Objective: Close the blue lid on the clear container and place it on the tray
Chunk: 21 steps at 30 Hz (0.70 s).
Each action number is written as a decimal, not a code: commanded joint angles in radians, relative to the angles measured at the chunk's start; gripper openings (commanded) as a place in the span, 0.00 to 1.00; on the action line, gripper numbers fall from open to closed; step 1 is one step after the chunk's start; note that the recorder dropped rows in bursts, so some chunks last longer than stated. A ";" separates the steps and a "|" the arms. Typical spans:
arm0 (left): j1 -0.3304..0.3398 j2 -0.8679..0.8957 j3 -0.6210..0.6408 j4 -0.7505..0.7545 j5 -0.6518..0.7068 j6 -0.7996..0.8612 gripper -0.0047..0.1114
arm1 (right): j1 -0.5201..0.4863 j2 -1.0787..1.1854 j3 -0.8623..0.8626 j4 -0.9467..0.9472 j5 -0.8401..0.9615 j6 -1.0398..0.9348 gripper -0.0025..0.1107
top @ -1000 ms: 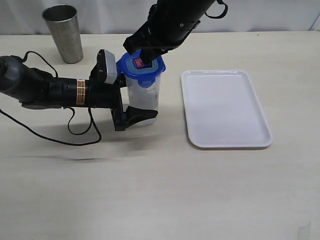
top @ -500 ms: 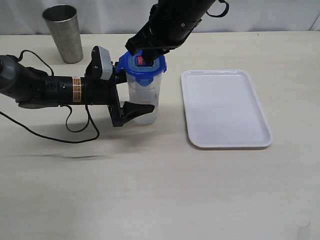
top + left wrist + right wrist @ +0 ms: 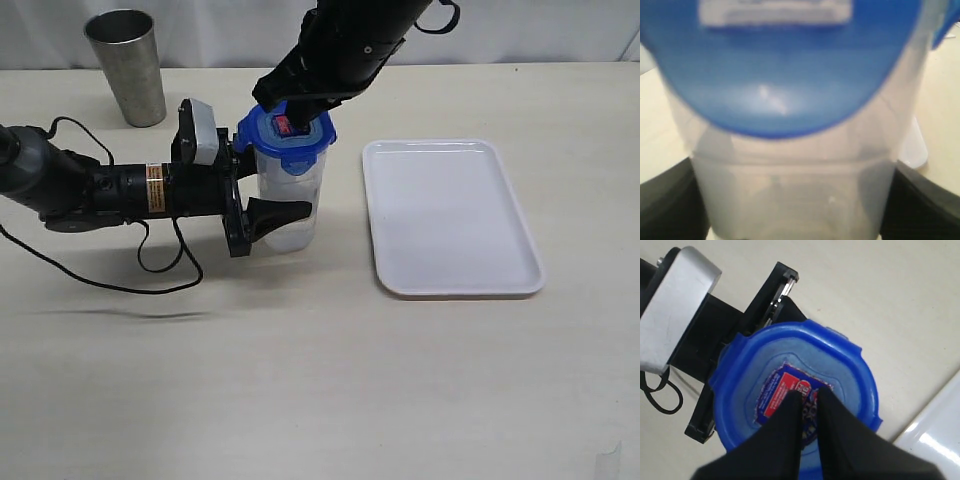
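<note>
Jaws of the left gripper [image 3: 795,200] have drawn in from a wider spread and now appear pressed on both side walls of the clear container [image 3: 290,190], low on its body: a grasp, as far as the left wrist view shows.

Right gripper [image 3: 809,392]: jaws clenched almost together, holding nothing, tips bearing down on the red-and-white sticker of the blue lid [image 3: 300,145].

What changed: little; a second ago the lid already sat on the rim and the container stood upright. Now the container still stands upright and the lid lies level across its mouth.

Position: container on the worktop [image 3: 300,380] beside the tray [image 3: 450,215], off one long edge, near but not touching. Tray carries nothing.

Our reading: lid is seated, and the press from above is under way with the container braced. We cannot tell whether any of the four tabs has snapped down. Closing looks nearly done. The move onto the tray is not yet done.
</note>
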 commanded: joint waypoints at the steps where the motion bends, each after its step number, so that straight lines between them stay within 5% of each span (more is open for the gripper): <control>1: 0.000 0.007 0.004 0.033 0.005 0.017 0.15 | 0.001 0.014 0.011 -0.031 0.066 -0.006 0.14; 2: 0.002 0.007 0.004 0.039 0.005 0.017 0.03 | 0.001 0.006 -0.001 -0.031 0.071 -0.006 0.16; 10: 0.000 -0.080 0.004 0.113 0.122 -0.108 0.04 | 0.001 -0.013 -0.181 0.018 0.195 0.142 0.37; 17: 0.000 -0.127 0.004 0.155 0.211 -0.226 0.04 | 0.141 -0.015 -0.296 -0.329 0.220 0.404 0.37; 21: 0.000 -0.127 0.004 0.155 0.171 -0.230 0.04 | 0.206 0.012 -0.296 -0.342 0.220 0.438 0.37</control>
